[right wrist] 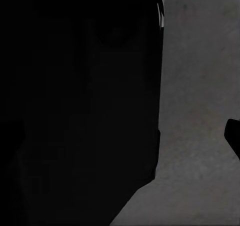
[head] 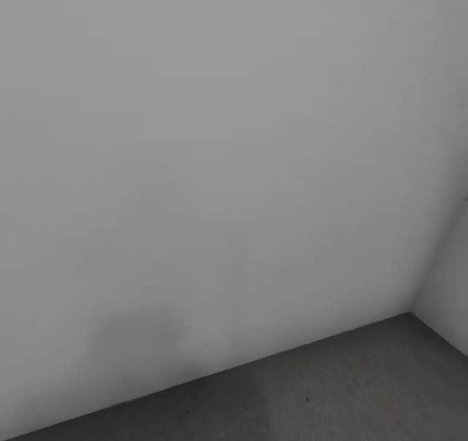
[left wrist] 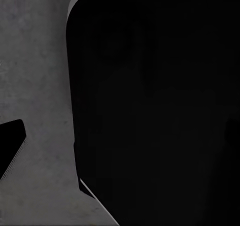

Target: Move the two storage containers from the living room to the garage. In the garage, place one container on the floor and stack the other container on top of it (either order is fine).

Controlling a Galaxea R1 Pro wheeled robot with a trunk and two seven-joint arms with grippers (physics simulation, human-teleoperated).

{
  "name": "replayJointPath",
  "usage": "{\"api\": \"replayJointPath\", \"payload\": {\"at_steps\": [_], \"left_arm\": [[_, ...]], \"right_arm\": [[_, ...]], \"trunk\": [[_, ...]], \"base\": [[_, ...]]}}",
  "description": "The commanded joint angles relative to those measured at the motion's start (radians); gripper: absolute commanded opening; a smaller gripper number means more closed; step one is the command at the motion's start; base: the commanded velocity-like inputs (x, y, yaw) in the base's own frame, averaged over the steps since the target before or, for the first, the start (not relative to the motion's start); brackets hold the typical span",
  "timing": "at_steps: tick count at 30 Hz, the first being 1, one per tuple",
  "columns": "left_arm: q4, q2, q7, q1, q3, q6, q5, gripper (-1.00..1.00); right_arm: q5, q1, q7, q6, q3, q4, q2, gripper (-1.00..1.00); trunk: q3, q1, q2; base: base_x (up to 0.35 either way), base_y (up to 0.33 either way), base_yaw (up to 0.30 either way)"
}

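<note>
Garage floor [head: 338, 389], dark concrete, meets pale walls [head: 195, 135] at a corner in head view; wrist views put black shapes over that floor, gripper states unreadable.

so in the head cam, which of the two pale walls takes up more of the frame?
The broad wall straight ahead. The other wall is a narrow strip at the right edge, meeting it in a corner above the dark concrete floor.

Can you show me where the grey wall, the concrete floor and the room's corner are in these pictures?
Wall [head: 195, 135]: head view, on its plain pale grey face.
Floor [head: 312, 395]: head view, on the dark speckled concrete.
Corner [head: 411, 312]: head view, where two walls meet the floor.
</note>
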Motion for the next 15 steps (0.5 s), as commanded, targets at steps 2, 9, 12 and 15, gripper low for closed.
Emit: {"api": "replayJointPath", "payload": {"at_steps": [2, 9, 12, 15], "left_arm": [[0.0, 0.0, 0.0, 0.0, 0.0, -0.001, 0.0, 1.0], [0.0, 0.0, 0.0, 0.0, -0.001, -0.001, 0.0, 1.0], [0.0, 0.0, 0.0, 0.0, -0.001, -0.001, 0.0, 1.0], [0.0, 0.0, 0.0, 0.0, -0.001, -0.001, 0.0, 1.0]], "right_arm": [[0.0, 0.0, 0.002, -0.001, -0.001, 0.0, -0.001, 1.0], [0.0, 0.0, 0.002, 0.0, -0.001, 0.0, 0.001, 1.0], [0.0, 0.0, 0.002, 0.0, -0.001, 0.0, 0.002, 1.0], [0.0, 0.0, 0.002, 0.0, -0.001, 0.0, 0.003, 1.0]], "trunk": [[-0.001, 0.0, 0.0], [-0.001, 0.0, 0.0], [-0.001, 0.0, 0.0], [-0.001, 0.0, 0.0]], "base": [[0.0, 0.0, -0.243], [0.0, 0.0, -0.231], [0.0, 0.0, -0.223], [0.0, 0.0, -0.221]]}}
